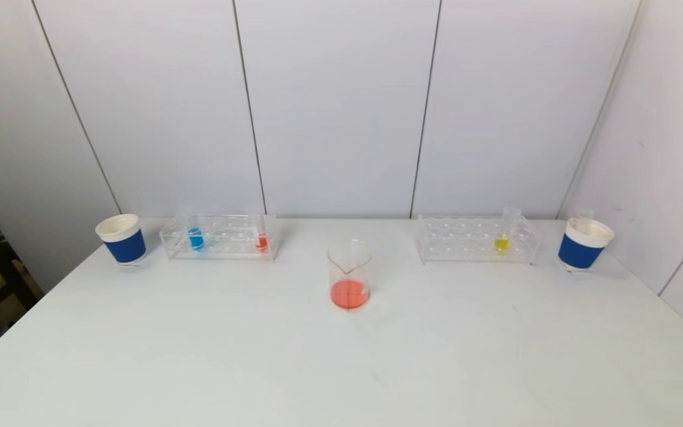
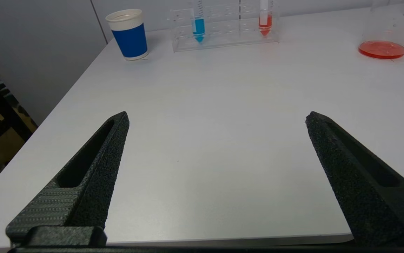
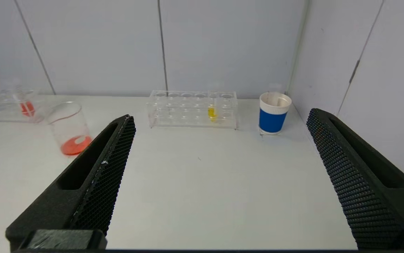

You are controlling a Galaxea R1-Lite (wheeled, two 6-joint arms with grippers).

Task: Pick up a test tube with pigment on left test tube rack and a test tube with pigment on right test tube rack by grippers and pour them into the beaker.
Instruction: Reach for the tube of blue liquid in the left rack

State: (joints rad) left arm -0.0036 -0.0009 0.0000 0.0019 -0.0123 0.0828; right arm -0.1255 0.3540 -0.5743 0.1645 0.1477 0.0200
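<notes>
Left arm parked at the near table edge, right arm moving, both out of the head view. Left gripper spread wide, holding nothing; right gripper the same.

Beaker at table centre with red liquid in the bottom. Left rack at the back left — blue tube near its left end, red tube at its right end, both upright. Right rack at the back right — yellow tube upright near its right end.

Left cup just left of the left rack; right cup right of the right rack, a clear tube in it.
</notes>
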